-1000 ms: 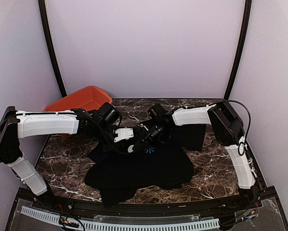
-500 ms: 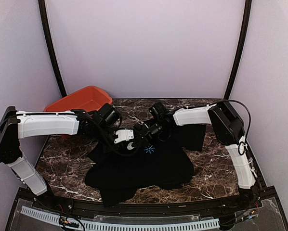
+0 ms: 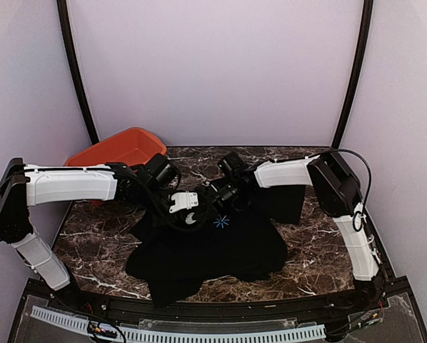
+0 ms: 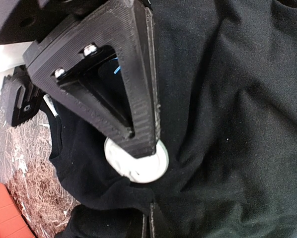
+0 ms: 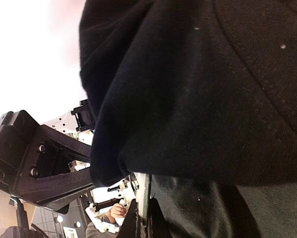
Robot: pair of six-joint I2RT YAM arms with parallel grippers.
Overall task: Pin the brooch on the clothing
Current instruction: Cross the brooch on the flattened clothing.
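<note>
The black T-shirt (image 3: 213, 250) lies crumpled on the marble table, its light-blue starburst (image 3: 222, 221) facing up. My left gripper (image 3: 190, 214) is at the collar area. In the left wrist view it (image 4: 147, 177) pinches a fold of shirt; my right gripper holds the brooch (image 4: 138, 171), a pale round disc, and its finger covers the disc's top. My right gripper (image 3: 215, 201) meets the left one from the right. In the right wrist view its jaws hold the brooch edge-on at a raised fold of shirt (image 5: 213, 89). Both its fingertips show.
An orange bin (image 3: 117, 151) stands at the back left of the table (image 3: 320, 250). The two grippers are almost touching over the shirt's upper part. The left gripper's finger (image 5: 39, 163) shows beyond the fold in the right wrist view.
My right gripper has shifted a little to the left, closer to the left gripper. The left arm has hardly moved.
</note>
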